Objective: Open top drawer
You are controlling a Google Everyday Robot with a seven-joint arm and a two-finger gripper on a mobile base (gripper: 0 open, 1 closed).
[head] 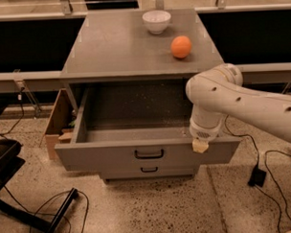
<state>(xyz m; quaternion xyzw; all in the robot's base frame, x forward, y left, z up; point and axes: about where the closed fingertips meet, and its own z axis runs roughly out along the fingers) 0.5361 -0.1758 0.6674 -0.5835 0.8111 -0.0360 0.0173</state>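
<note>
One camera view only is given, and it looks down on the cabinet from the front. The top drawer [113, 158] is seen pulled far out toward the camera, and its deep speckled interior is exposed. Its black bar handle [149, 154] lies level along the middle of the front panel. Below it, the handle of a lower drawer [149, 169] is visible, and that drawer is closed.

The gripper [200, 145] hangs from the white arm [240, 100] at the top rim of the drawer front, in its right part. Whether the claw is spread or pressed together cannot be told, and contact with the rim cannot be confirmed. From the claw, the handle lies to the left in the view and slightly lower, and its long axis runs across the front.

The opening is judged to be nearly or fully done. Any further pull would be directed toward the camera, along the sliding axis of the drawer.
</note>
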